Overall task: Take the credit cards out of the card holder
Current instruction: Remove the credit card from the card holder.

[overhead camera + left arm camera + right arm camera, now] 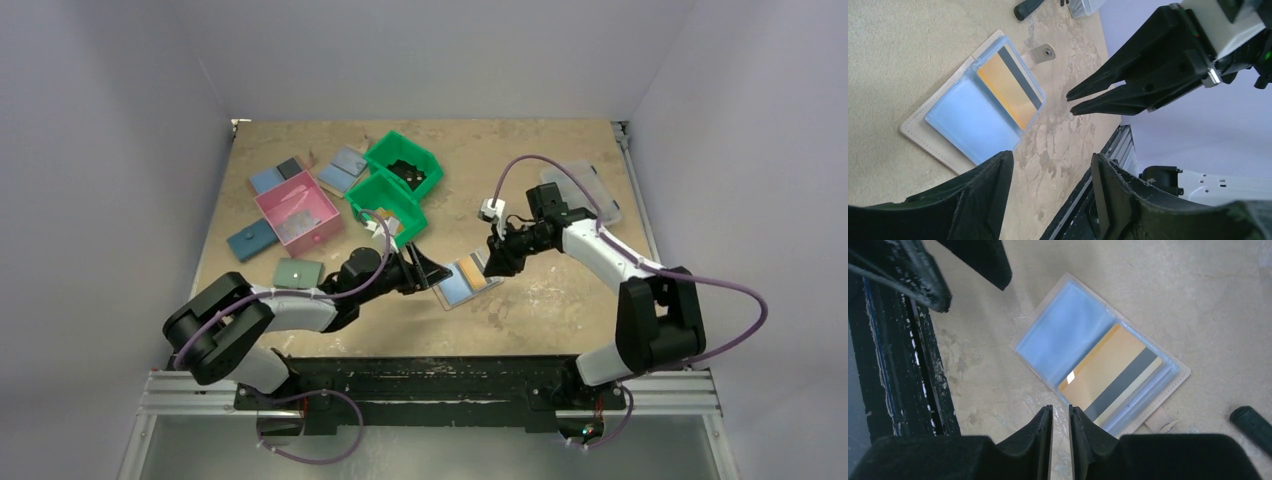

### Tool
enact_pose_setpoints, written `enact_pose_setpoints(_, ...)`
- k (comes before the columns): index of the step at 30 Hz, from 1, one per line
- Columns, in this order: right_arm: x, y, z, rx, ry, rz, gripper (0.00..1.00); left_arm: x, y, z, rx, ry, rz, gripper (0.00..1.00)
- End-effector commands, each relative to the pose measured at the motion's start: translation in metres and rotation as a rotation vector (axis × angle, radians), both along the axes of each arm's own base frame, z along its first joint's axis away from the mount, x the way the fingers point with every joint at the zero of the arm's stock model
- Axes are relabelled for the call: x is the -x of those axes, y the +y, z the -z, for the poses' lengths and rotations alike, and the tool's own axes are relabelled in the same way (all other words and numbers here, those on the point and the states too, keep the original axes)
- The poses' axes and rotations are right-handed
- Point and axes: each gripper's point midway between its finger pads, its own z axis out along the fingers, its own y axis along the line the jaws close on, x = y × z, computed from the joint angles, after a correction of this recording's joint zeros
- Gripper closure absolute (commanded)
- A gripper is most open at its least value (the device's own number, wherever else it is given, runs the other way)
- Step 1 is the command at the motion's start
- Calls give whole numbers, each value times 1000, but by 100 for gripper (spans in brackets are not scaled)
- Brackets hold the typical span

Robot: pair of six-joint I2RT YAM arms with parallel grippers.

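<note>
From overhead, the card holder (466, 283) is only a small pale patch toward the near edge of the tabletop (560, 320), about midway between its left and right edges, lying between my two claws. My wrist cameras show the detail.

My left claw (1050, 157) is released, its matte black fingers spread wide with nothing between them. The holder (973, 107) lies open and flat just beyond its tips. The holder has a stitched beige border, a light-blue panel and glossy clear sleeves. One sleeve shows a yellow-orange credit card (1008, 90) with a dark stripe. A small snap tab (1040, 54) sticks out from the holder's far side.

My right claw (1060, 410) is clenched to a thin slit and grasps nothing. Its tips sit just beside the card side of the holder (1100, 372); I cannot tell whether they touch. Both wrist views show a pale band next to the stripe on the card (1108, 375).

The tabletop is mottled, worn beige. Farther off, towards its far left corner, only the overhead view shows a pink bin (297, 210) and two green bins (405, 165).
</note>
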Motion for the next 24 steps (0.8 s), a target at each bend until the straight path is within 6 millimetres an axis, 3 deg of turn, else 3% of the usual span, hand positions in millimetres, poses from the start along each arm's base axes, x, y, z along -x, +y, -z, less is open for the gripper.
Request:
enact_pose_setpoints(1,-26,-2,4,50,45,152,78,-10,-11,-20,111,-43,-24,40)
enact_pose_setpoints(9,-41,-8,22,136,57,246,91,-18,-22,-5,107,-10,-30,45)
enact_pose_setpoints(17,-47,-5,33,190,43,270,95,-28,-33,25,3,68,-67,53)
enact_pose_setpoints(24,-55,-5,33,200,27,309,97,-33,-44,42,-81,119,-89,53)
